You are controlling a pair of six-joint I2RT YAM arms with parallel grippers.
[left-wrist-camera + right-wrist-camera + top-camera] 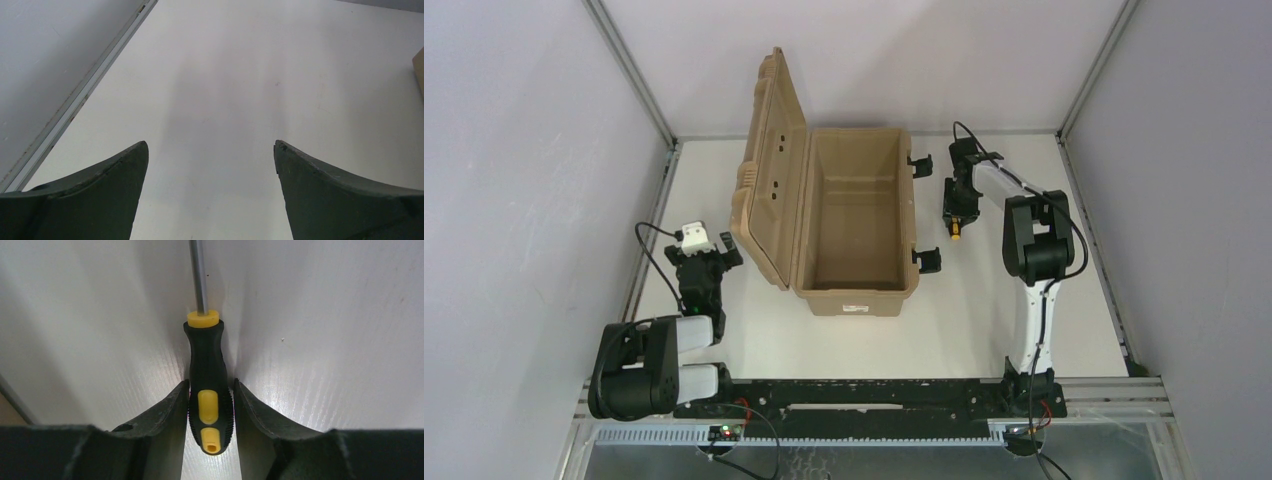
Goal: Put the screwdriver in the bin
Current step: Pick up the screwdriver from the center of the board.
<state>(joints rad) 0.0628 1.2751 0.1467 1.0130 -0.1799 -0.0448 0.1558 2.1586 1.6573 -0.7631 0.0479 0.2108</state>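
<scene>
The bin (856, 298) sat open in the middle of the table (984, 330). Nearer its right edge, the right gripper (210, 386) pinched the screwdriver (206, 360). The left gripper (211, 145) was spread.

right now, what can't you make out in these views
Tip of the screwdriver: right wrist view, the shaft runs off the top edge.
Most of the screwdriver: top view, the right gripper covers it.
Label text on the bin: top view, too small.
Most of the bin: left wrist view, cut off by the right edge.
</scene>
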